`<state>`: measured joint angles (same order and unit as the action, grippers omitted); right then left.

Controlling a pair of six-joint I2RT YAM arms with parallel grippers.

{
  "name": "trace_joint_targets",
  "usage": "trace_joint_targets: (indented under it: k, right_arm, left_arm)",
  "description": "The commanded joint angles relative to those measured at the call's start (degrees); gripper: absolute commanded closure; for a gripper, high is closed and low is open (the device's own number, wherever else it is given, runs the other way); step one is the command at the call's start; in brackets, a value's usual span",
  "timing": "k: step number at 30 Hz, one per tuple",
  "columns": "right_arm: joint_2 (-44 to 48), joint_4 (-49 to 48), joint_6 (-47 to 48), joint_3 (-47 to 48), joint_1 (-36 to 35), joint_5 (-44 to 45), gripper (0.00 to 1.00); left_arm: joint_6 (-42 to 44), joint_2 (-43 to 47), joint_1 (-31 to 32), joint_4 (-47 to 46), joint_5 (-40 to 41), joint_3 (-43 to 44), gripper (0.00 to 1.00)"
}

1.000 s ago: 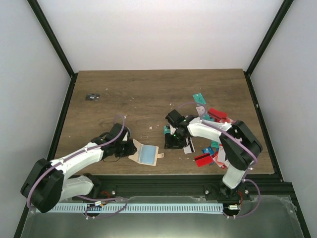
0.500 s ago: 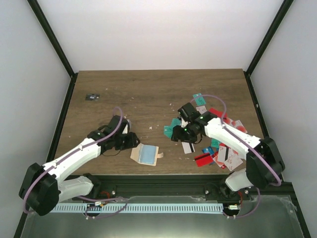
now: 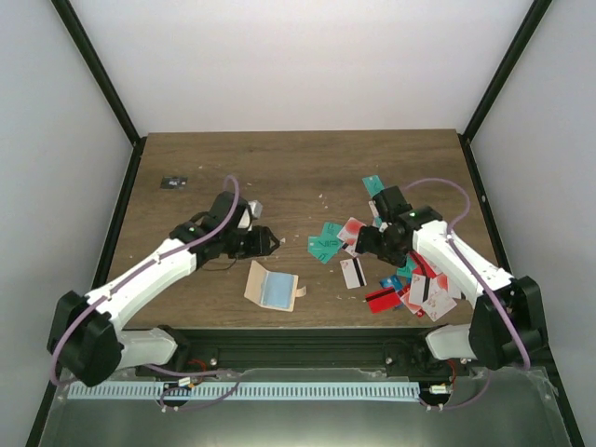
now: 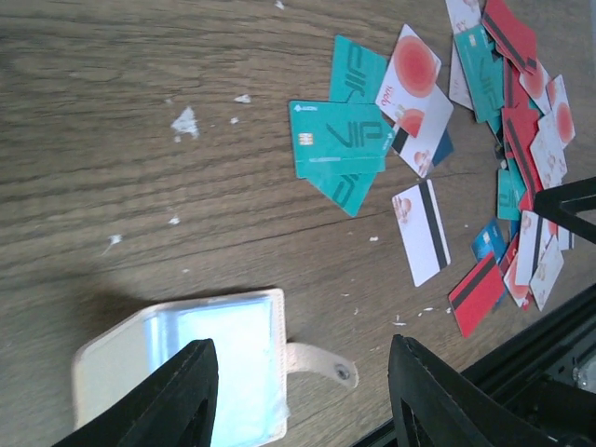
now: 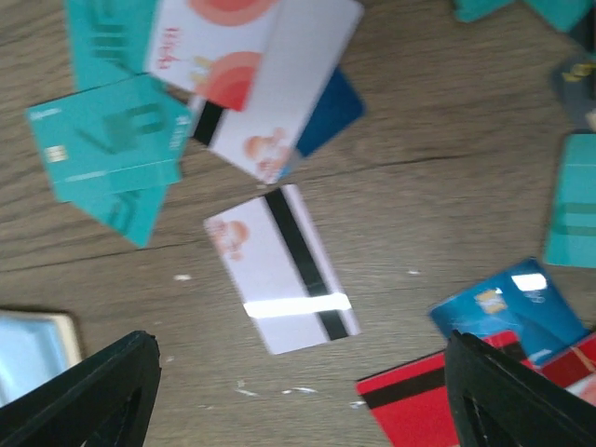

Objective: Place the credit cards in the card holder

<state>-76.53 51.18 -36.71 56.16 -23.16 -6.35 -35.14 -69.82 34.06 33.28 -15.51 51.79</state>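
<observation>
The beige card holder point(image 3: 272, 287) lies open on the table, its pale bluish inside up and its snap tab point(image 4: 321, 363) pointing right. My left gripper point(image 3: 265, 242) hovers just beyond it, open and empty; in the left wrist view the gripper point(image 4: 298, 400) has the holder point(image 4: 186, 368) under its left finger. The credit cards lie loose at the right: teal cards point(image 3: 324, 243), a white card with a black stripe point(image 3: 352, 272) and a red card point(image 3: 384, 299). My right gripper point(image 3: 365, 242) is open and empty above the striped card point(image 5: 284, 270).
A tiny dark flat object point(image 3: 173, 182) lies at the far left. More cards are heaped near the right edge point(image 3: 430, 289). A blue card point(image 5: 503, 303) and a teal card point(image 5: 107, 140) flank the striped one. The black front rail point(image 3: 307, 340) runs below the holder.
My left gripper has left the holder's left edge and moved up and right. My right gripper has drawn back to the right, from near the holder to over the cards.
</observation>
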Motion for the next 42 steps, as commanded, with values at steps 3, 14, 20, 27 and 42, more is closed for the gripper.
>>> trace_joint_targets:
  k: [3, 14, 20, 27, 42]
  right_arm:
    - [1.72, 2.57, -1.84, -3.42, 5.06, 2.58, 0.13]
    - [3.80, 9.21, -12.43, -6.95, 6.16, 2.71, 0.00]
    - [5.81, 8.63, -16.98, -11.32, 6.14, -2.42, 0.00]
    - [4.70, 8.06, -21.37, -13.76, 6.19, -3.18, 0.00]
    - [-2.91, 0.72, -25.66, -18.08, 6.12, -6.46, 0.00]
  left_arm:
    - [3.09, -8.24, 1.63, -4.72, -6.26, 5.52, 0.48]
    - [6.89, -24.29, 8.37, -5.15, -9.04, 16.64, 0.51]
    - [5.87, -26.48, 10.66, -7.73, -10.23, 15.76, 0.53]
    - [5.60, -26.82, 11.34, -7.10, -11.19, 13.21, 0.55]
    - [4.30, -21.58, 12.46, -9.05, -7.88, 7.02, 0.55]
